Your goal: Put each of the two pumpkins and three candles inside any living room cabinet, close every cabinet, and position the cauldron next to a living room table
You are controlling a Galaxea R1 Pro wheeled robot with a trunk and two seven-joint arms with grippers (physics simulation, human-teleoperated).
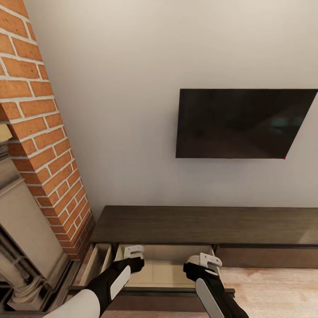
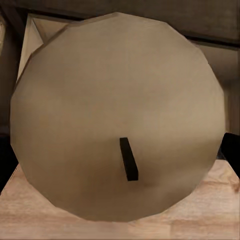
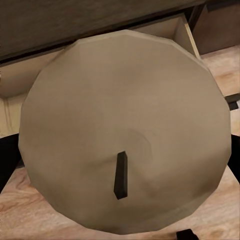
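Two robot arms reach forward from the lower edge of the head view, side by side and close together. Each has a white upper shell, a black forearm and wrist, and a pale grey-white pincer at the tip. The left pincer (image 1: 134,251) sits slightly higher than the right pincer (image 1: 209,260). Each pincer is clamped on something round held close before its wrist camera — dark fingers (image 3: 7,157) show at either side of the right load.

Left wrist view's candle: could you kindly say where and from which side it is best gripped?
Grip the stubby beige cylindrical candle by its curved side wall, coming from the black wick end, one finger per flank: the flat round top offers no hold.
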